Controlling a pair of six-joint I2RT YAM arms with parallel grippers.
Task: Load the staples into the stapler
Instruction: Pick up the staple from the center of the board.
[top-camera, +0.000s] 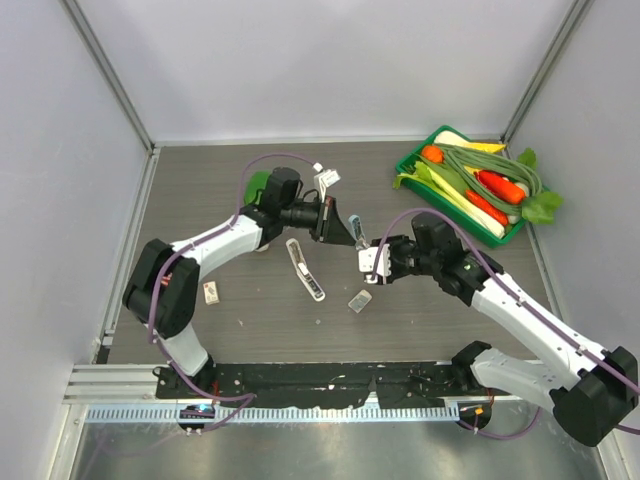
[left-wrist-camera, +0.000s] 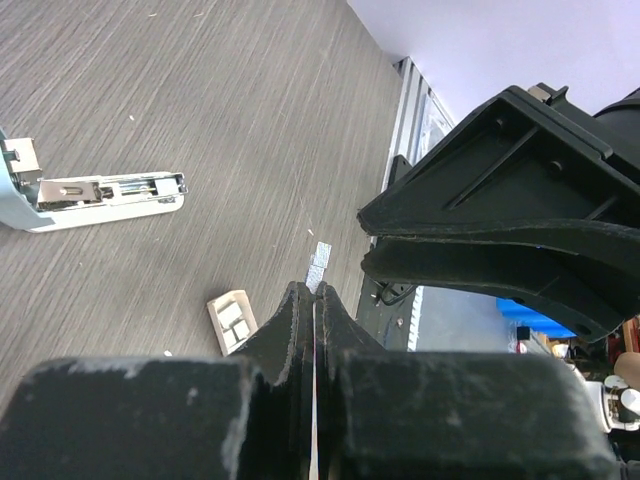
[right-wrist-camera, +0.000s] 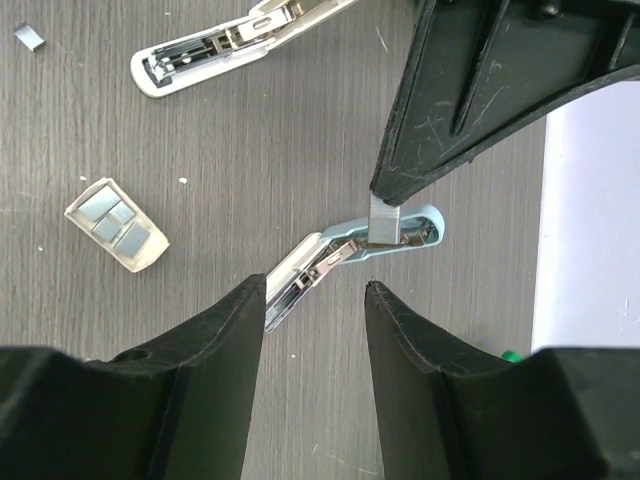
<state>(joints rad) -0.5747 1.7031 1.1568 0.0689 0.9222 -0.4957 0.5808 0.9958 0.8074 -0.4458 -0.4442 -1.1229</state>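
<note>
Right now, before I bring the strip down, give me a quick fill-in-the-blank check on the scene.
1. The left gripper has its jaws ___ on a strip of staples.
2. Counting the pale blue stapler at the strip's tip and the white stapler, ___ staplers are in view.
3. The staple box lies ___, its contents showing.
4. The tray of vegetables is coloured ___.
Missing words: shut; two; open; green.

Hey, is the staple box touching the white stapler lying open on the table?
Apart. The right wrist view shows bare tabletop between the staple box and the white stapler.
</note>
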